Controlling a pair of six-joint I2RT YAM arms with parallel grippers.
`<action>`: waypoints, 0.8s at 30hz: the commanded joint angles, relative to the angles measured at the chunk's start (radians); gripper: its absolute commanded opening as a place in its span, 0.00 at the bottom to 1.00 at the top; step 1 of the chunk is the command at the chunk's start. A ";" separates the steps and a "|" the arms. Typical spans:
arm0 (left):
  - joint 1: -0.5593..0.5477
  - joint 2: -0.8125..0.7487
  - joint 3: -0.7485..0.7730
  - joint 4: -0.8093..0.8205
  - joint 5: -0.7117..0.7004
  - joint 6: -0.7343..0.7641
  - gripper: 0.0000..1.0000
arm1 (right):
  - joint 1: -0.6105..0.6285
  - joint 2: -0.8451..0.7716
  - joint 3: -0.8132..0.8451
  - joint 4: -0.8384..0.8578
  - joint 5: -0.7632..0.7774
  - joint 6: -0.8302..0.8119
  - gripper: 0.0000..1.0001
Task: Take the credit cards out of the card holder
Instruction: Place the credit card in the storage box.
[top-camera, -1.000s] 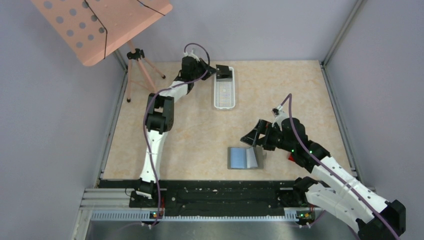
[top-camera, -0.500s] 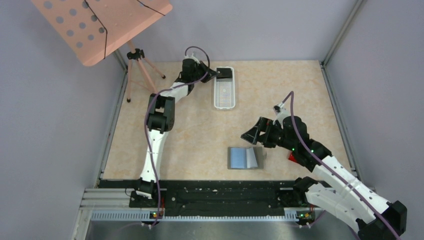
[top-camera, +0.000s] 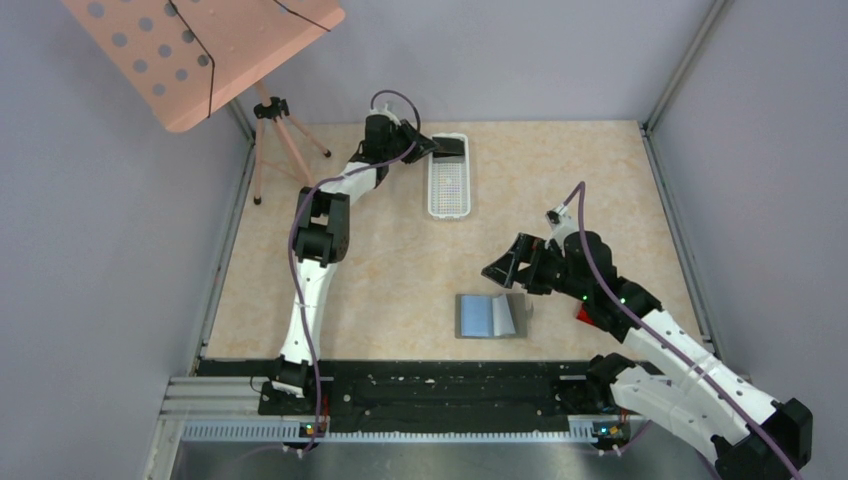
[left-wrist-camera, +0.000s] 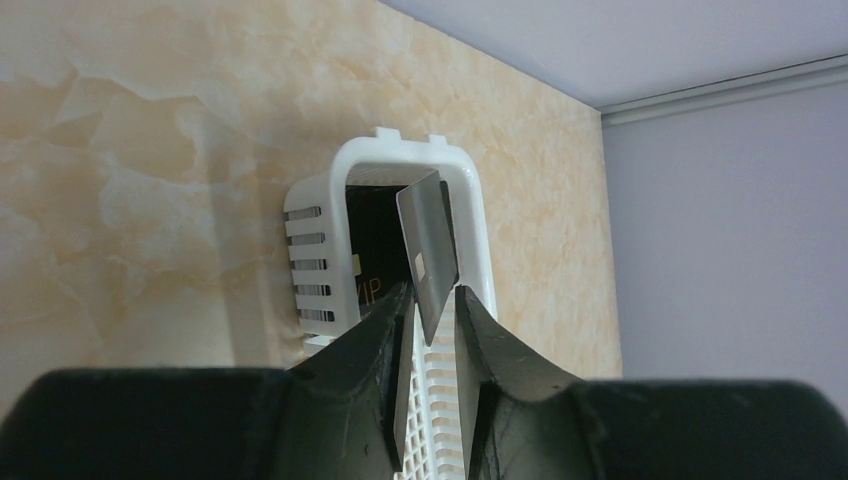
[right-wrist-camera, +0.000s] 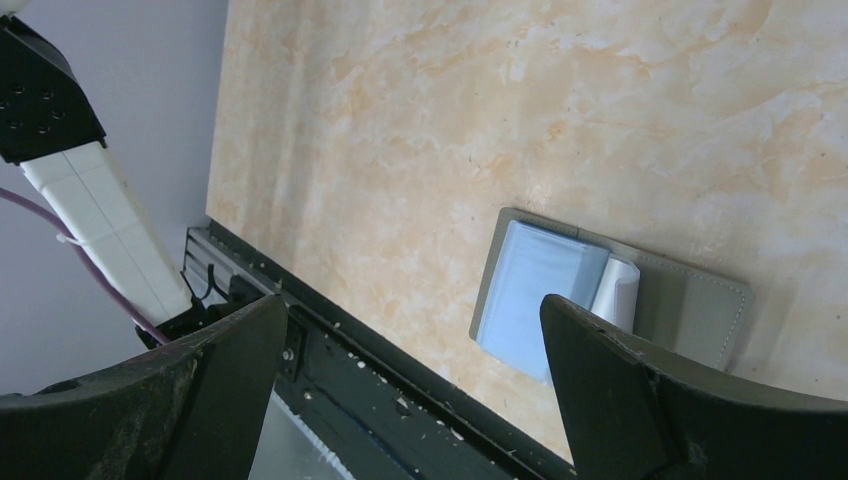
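Observation:
The grey card holder (top-camera: 490, 316) lies open on the table, blue-grey pockets up, and also shows in the right wrist view (right-wrist-camera: 540, 290). A pale plastic sleeve sticks up from its centre fold. My right gripper (top-camera: 505, 270) (right-wrist-camera: 410, 310) hovers wide open and empty just above its far edge. A red card (top-camera: 583, 315) lies partly hidden under my right arm. My left gripper (top-camera: 432, 147) (left-wrist-camera: 432, 300) is at the far end of the white basket (top-camera: 448, 190). Its jaws are slightly parted, and a tilted grey chip card (left-wrist-camera: 430, 250) leans loosely between them. A black card (left-wrist-camera: 370, 250) lies in the basket.
A pink perforated board (top-camera: 200, 50) on a tripod (top-camera: 272, 130) stands at the back left. A black rail (top-camera: 430, 385) runs along the near edge. Grey walls close in the table on three sides.
The grey card at the left gripper has tipped lower over the basket's far end. The right gripper has risen slightly above the holder.

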 joint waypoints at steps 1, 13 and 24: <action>0.007 0.004 0.055 0.012 -0.023 0.028 0.29 | -0.010 0.014 0.050 0.023 -0.003 -0.033 0.98; 0.007 0.015 0.058 0.056 -0.056 0.018 0.38 | -0.009 -0.039 0.049 -0.022 0.038 -0.049 0.98; 0.007 -0.022 0.059 0.050 -0.066 0.051 0.48 | -0.010 -0.027 0.073 -0.035 0.027 -0.049 0.98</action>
